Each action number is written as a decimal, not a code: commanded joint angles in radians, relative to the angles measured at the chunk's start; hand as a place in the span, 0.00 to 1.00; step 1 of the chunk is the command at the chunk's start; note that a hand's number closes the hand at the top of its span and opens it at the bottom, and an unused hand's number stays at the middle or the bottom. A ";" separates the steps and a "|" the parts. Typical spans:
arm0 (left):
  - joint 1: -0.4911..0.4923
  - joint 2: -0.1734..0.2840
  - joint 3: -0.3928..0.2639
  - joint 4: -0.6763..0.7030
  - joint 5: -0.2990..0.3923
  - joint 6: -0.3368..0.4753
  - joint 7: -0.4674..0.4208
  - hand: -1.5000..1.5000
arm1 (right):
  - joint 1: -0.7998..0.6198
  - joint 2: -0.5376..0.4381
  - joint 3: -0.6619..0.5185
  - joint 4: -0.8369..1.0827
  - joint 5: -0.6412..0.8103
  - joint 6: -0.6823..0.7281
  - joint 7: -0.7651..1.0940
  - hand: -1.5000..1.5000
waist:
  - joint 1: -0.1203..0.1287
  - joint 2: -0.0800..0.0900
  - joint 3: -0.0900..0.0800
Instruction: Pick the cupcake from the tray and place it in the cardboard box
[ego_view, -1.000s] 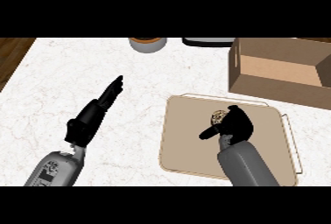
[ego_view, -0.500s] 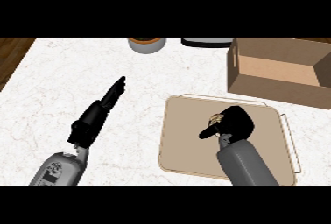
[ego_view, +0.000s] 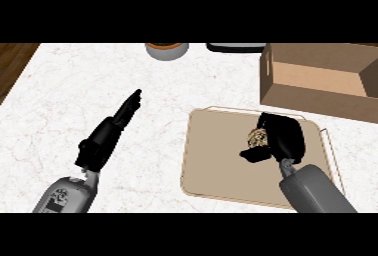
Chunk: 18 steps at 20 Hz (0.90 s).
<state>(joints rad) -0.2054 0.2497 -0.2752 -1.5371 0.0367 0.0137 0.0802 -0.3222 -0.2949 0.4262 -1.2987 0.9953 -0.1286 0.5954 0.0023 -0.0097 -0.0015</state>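
The cupcake (ego_view: 258, 137) shows as a small tan and brown shape on the beige tray (ego_view: 214, 160), mostly hidden by my right hand (ego_view: 281, 138). That hand is curled round the cupcake, thumb below it and fingers over its top. The open cardboard box (ego_view: 325, 80) stands behind the tray at the far right, its brown inside visible. My left hand (ego_view: 111, 132) lies open on the white marble counter to the left of the tray, fingers straight and pointing away from me.
A round container with an orange-brown top (ego_view: 166, 49) and a dark flat object (ego_view: 236, 47) sit at the counter's far edge. The counter's left edge meets dark wooden floor (ego_view: 15, 60).
My right hand has closed further over the cupcake and shifted slightly toward the box. The left hand has stayed still.
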 joint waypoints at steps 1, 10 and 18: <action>-0.008 0.020 0.029 0.019 0.011 -0.019 -0.005 0.50 | 0.040 -0.210 -0.013 -0.105 -0.045 -0.008 -0.277 1.00 | -0.023 0.006 0.002; -0.023 -0.008 0.059 0.094 -0.017 -0.014 -0.047 0.50 | 0.193 -0.364 -0.169 -0.667 -0.231 0.160 -0.276 1.00 | -0.031 0.005 0.000; -0.028 -0.040 0.039 0.066 -0.033 -0.037 -0.029 0.50 | 0.211 -0.378 -0.441 -0.922 -0.449 0.276 -0.147 1.00 | -0.017 0.008 0.001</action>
<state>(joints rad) -0.1970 0.2439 -0.2280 -1.5145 0.0217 -0.0215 0.0564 -0.0997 -0.6676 0.0924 -2.1237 0.6389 0.0801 0.3894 -0.0199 -0.0053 -0.0006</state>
